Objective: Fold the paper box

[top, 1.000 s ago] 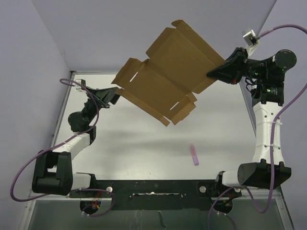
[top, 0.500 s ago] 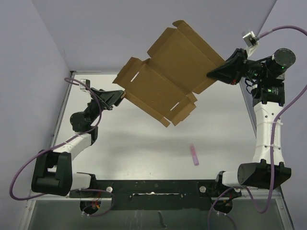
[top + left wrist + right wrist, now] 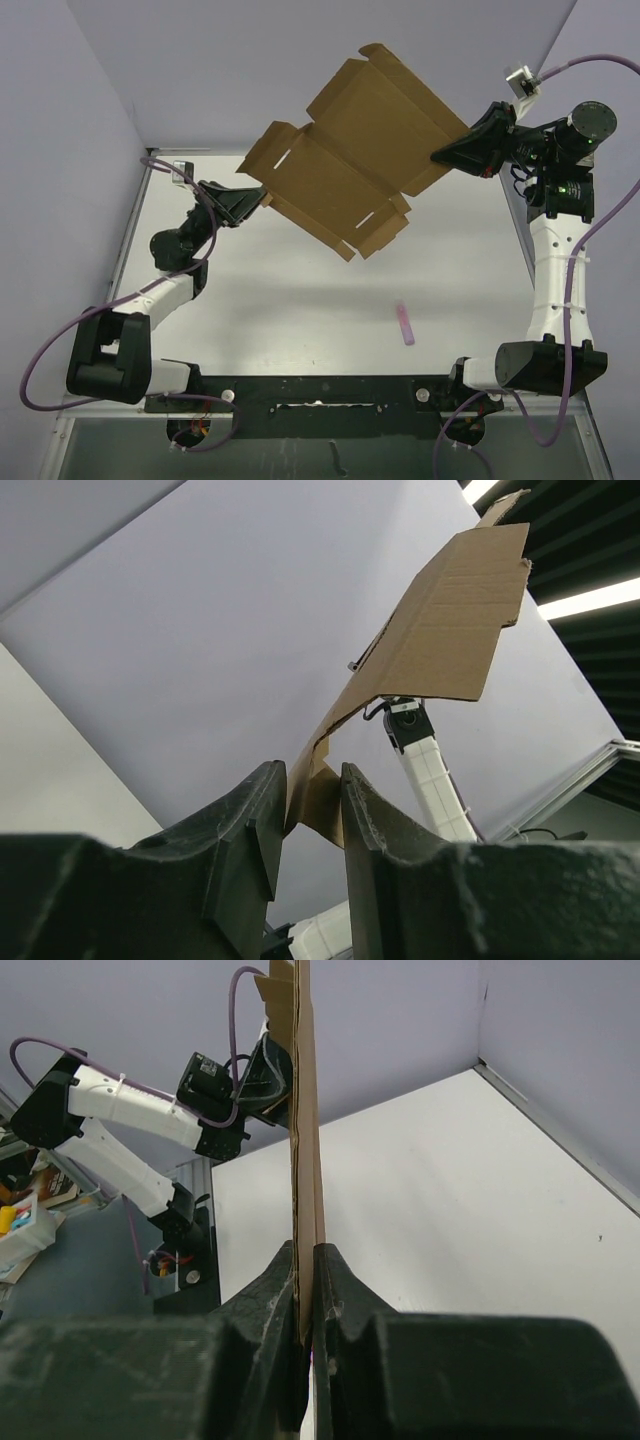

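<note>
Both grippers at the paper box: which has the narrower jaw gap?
The right gripper: its jaws pinch the edge of the paper box with almost no gap. The left gripper has wider jaws, straddling a folded corner flap; firm clamp unclear.

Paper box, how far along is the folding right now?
Done: the paper box is lifted off the table, its right edge pinched in the right fingers. In hand: the left fingers sit around a corner flap on its left side. Left: essentially all the folding, since the sheet hangs open with panels and flaps spread out and no walls raised.
</note>
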